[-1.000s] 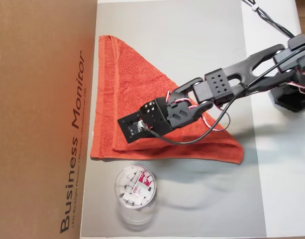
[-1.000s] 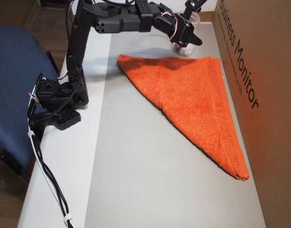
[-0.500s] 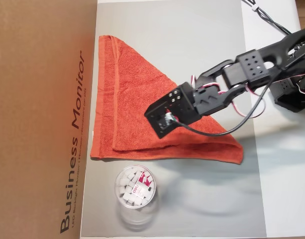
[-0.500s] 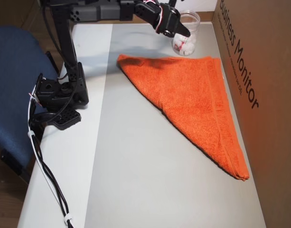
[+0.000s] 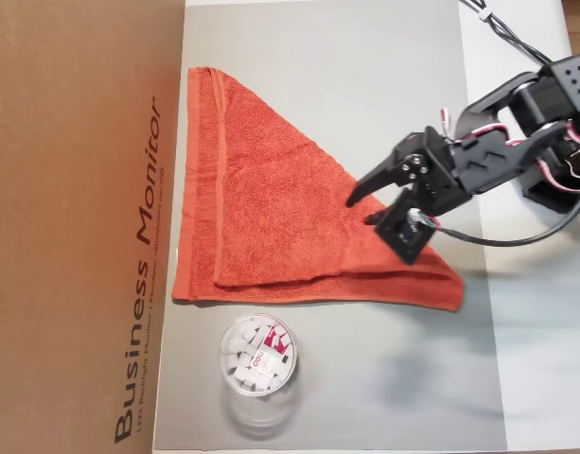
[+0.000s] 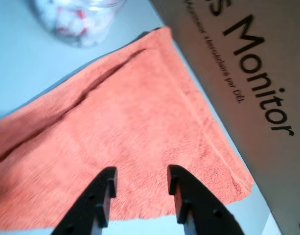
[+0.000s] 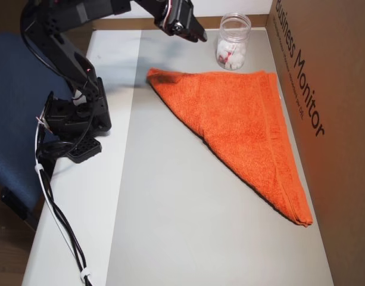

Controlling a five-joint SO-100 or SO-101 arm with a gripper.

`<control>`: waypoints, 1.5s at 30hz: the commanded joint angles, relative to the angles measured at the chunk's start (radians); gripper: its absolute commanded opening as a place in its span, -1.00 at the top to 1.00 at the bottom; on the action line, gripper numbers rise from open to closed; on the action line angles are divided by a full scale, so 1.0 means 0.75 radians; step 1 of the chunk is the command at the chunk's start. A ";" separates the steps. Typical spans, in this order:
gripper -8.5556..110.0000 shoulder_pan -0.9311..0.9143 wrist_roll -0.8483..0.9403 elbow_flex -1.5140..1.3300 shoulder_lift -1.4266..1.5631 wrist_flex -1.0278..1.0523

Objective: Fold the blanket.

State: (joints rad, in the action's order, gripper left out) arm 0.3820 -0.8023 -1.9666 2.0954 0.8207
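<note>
The fingers [image 5: 363, 208] are a little open and hold nothing, and the blanket [image 5: 261, 218] lies toward nine o'clock, well below them.

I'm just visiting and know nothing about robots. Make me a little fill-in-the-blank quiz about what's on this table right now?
1. The orange blanket lies folded into the shape of a ____.
2. The gripper is open and holds ____.
3. The clear jar of white pieces stands beside the blanket, not on it, and has no ____ on top.
4. The big cardboard box along the blanket's long hemmed edge is printed with "Business ____".

Missing words: triangle; nothing; lid; Monitor
</note>
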 commanded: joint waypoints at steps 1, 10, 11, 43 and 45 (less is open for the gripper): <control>0.69 0.053 0.033 -0.025 0.133 0.067; 0.69 0.237 0.057 -0.147 0.254 0.127; 0.69 0.256 0.057 -0.155 0.254 0.127; 0.55 0.571 0.035 -0.493 0.231 0.133; 0.55 0.581 0.033 -0.485 0.231 0.192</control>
State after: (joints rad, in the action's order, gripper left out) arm 0.8023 -0.7685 -2.3393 2.2565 0.9265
